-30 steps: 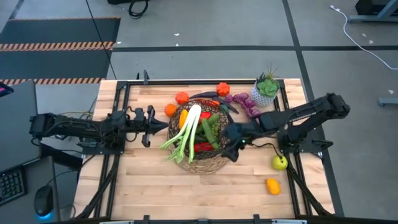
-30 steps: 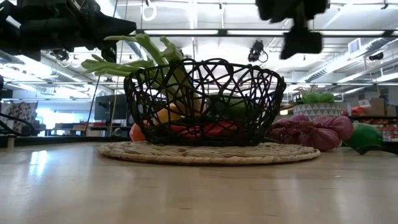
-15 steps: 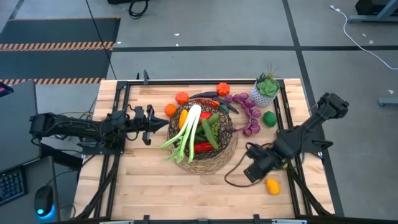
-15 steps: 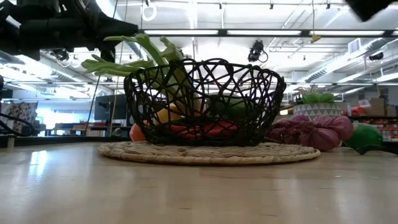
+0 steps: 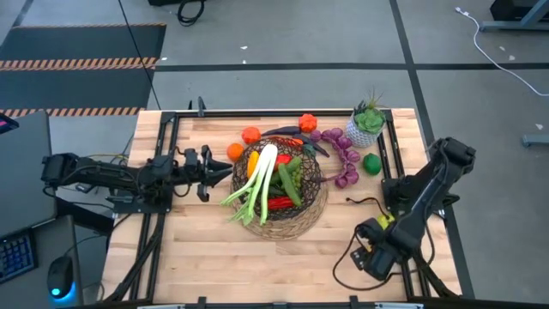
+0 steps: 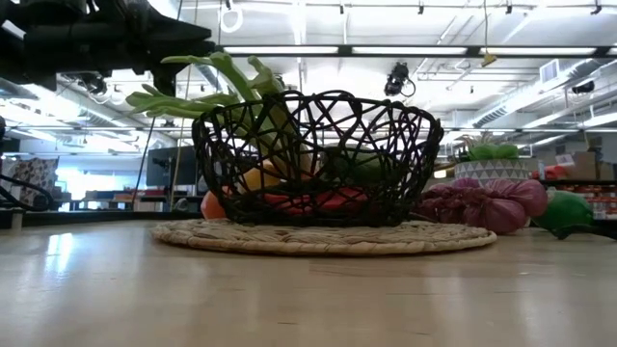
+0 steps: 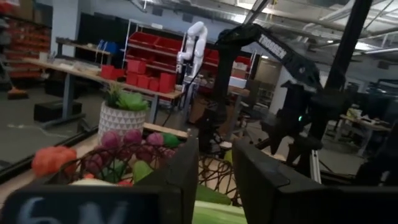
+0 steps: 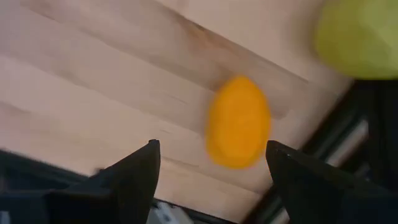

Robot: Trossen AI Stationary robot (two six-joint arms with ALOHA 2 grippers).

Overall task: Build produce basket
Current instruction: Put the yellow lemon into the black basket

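The dark wire basket (image 5: 310, 206) stands mid-table on its tan wicker base (image 6: 323, 237). In it lie the green leek (image 5: 260, 182), cucumbers (image 5: 290, 178) and red pepper (image 5: 279, 202). Oranges (image 5: 250, 135), a red-orange pepper (image 5: 307, 121) and a string of purple onions (image 5: 340, 144) rest on the table along its far side. My left gripper (image 5: 220, 174) hovers open at the basket's left rim, above the leek's leaves. My right gripper (image 5: 371, 259) is open over the table's near right corner. Its fingers stand on either side of an orange fruit (image 8: 238, 121), apart from it, with a yellow-green apple (image 8: 357, 36) beyond.
A green plant in a white pot (image 5: 366, 125) stands at the far right, with a green fruit (image 5: 371, 163) next to it. Black frame rails (image 5: 163, 215) run along the table's left and right sides. Bare wood (image 5: 223, 257) lies along the near side.
My right gripper has swung from the basket's right side toward the table's near right corner, coming over the orange fruit there. The produce and the basket have kept their places.
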